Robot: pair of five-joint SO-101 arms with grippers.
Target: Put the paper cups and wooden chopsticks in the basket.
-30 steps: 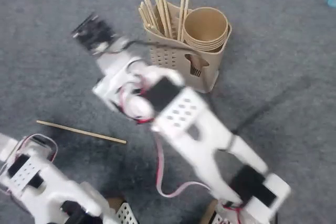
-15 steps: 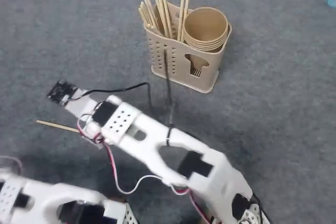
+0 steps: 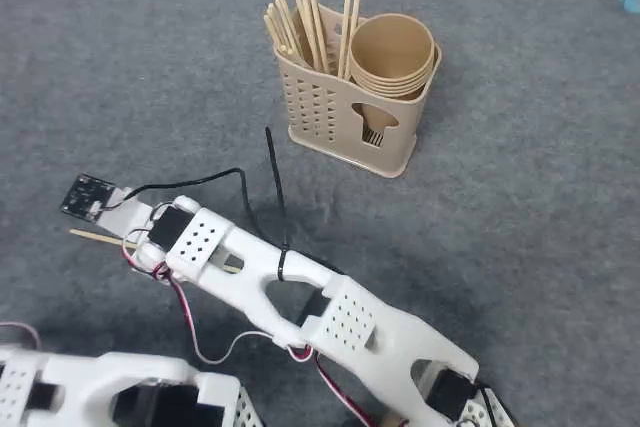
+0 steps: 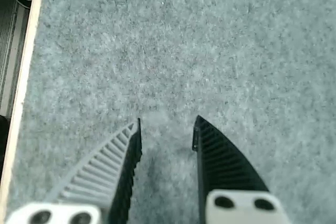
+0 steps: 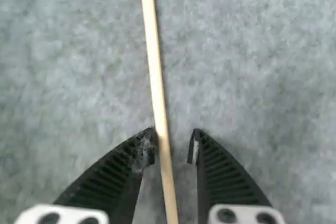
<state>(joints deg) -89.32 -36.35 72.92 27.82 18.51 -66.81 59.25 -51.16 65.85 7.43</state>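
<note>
One thin pale wooden chopstick [image 5: 155, 77] lies between the parted, empty jaws of my right gripper [image 5: 172, 142]; light, stiff, liable to roll; I judge mid-length the soundest hold.

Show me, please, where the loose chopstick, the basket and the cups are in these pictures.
loose chopstick [image 5: 156, 66], right wrist view, middle of its visible shaft.
basket [image 3: 322, 107], high view, its perforated front wall.
cups [image 3: 392, 47], high view, inside of the top cup in the stack.
</note>
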